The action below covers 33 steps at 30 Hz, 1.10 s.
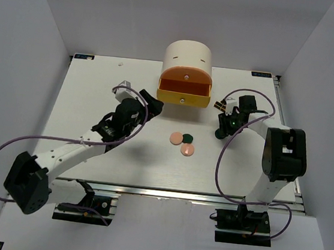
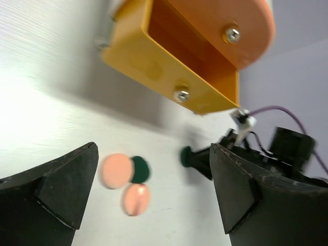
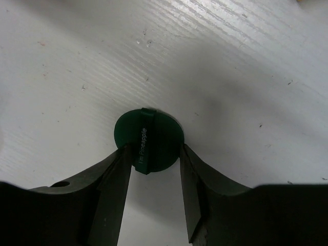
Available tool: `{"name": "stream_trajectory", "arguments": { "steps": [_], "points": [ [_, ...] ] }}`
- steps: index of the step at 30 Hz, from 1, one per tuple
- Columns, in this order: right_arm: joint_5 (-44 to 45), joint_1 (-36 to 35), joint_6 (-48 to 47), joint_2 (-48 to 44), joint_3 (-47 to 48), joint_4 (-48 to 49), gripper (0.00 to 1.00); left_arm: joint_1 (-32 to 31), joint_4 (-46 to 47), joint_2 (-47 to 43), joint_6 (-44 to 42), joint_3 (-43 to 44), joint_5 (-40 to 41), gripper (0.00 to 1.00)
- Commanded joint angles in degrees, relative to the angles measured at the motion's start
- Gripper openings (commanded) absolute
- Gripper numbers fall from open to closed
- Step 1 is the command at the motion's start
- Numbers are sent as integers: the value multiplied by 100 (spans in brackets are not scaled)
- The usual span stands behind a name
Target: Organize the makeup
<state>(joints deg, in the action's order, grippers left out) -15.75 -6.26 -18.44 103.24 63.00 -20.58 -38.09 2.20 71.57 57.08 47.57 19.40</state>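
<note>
Two pink discs (image 1: 176, 139) (image 1: 187, 151) and a dark green disc (image 1: 187, 138) lie together mid-table, in front of the drawer. They also show in the left wrist view, pink (image 2: 116, 170), green (image 2: 140, 169) and pink (image 2: 136, 199). My right gripper (image 3: 154, 154) is part open around a second dark green disc (image 3: 148, 138), low over the table to the right of the group. This disc also shows in the left wrist view (image 2: 185, 156). My left gripper (image 2: 154, 174) is open and empty, left of the drawer and above the discs. What look like black-and-gold lipstick tubes show beside my right gripper.
A cream cylindrical cabinet (image 1: 186, 59) stands at the back centre. Its yellow drawer (image 1: 184, 92) is pulled out towards me, and I see nothing inside it in the left wrist view (image 2: 174, 56). White walls enclose the table on three sides.
</note>
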Motion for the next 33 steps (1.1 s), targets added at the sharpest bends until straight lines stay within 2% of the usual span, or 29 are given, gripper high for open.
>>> {"name": "stream_trajectory", "arguments": {
  "steps": [1, 4, 8, 10, 11, 14, 15, 17, 19, 23, 29, 33],
  "points": [
    [405, -68, -55, 82, 177, 62, 48, 3, -1263, -547, -575, -108, 933, 98],
    [573, -86, -72, 179, 125, 150, 48, 29, -1563, -793, -768, -152, 1049, 98],
    [775, -112, -99, 258, 10, 247, 43, 29, -1714, -934, -795, -309, 891, 98],
    [810, -130, -116, 293, -51, 265, 35, 29, -1749, -961, -708, -441, 750, 98],
    [810, -121, -116, 293, -69, 274, 26, 29, -1740, -961, -698, -477, 706, 98],
    [740, -130, -143, 241, -200, 282, 13, 29, -1661, -952, -707, -600, 521, 98],
    [662, -121, -160, 223, -218, 282, 5, 29, -1626, -943, -716, -626, 460, 98],
    [530, -121, -178, 136, -271, 230, 0, 29, -1556, -926, -742, -644, 416, 98],
    [292, -121, -239, -5, -306, 186, 0, 29, -1477, -899, -760, -679, 337, 98],
    [-357, -130, -441, -907, -403, 133, 0, 29, -1389, -890, -751, -749, 231, 98],
    [-1832, -130, -916, -2174, -342, -139, 0, 29, -1169, -943, -733, -934, 91, 98],
    [-2187, -235, -943, -2580, -149, 27, 0, 29, -1064, -882, -725, -960, -6, 98]
  ]
}}
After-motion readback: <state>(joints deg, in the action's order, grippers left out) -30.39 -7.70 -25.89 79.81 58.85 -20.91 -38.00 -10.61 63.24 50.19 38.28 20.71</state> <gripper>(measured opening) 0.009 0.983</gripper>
